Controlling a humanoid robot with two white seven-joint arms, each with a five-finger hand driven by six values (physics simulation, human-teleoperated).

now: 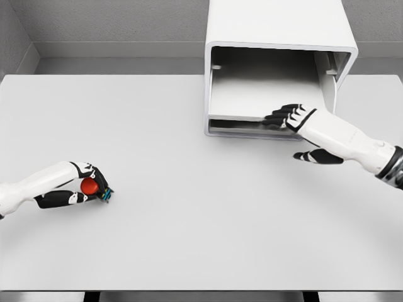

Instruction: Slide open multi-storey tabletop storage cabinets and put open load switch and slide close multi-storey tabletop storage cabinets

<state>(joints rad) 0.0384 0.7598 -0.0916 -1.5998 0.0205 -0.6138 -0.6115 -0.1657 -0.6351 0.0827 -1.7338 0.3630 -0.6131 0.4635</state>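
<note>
Your left hand [85, 189] is closing around the load switch [93, 187] at the near left of the table [189, 239]; being small, rigid and probably light, it wants gripping by its body. Your right hand [291, 117], fingers extended and empty, is resting on the cabinet [277, 25] drawer lip.

The render is bright and evenly lit, with soft, diffuse light that seems to fall from above. The white table [201, 220] shows no glare and only faint, blurry shadows under the two hands. The cabinet [277, 38] interior is a darker grey, shaded by its own top. Edges are crisp throughout, nothing is out of focus, and straight lines stay straight at the borders.
</note>
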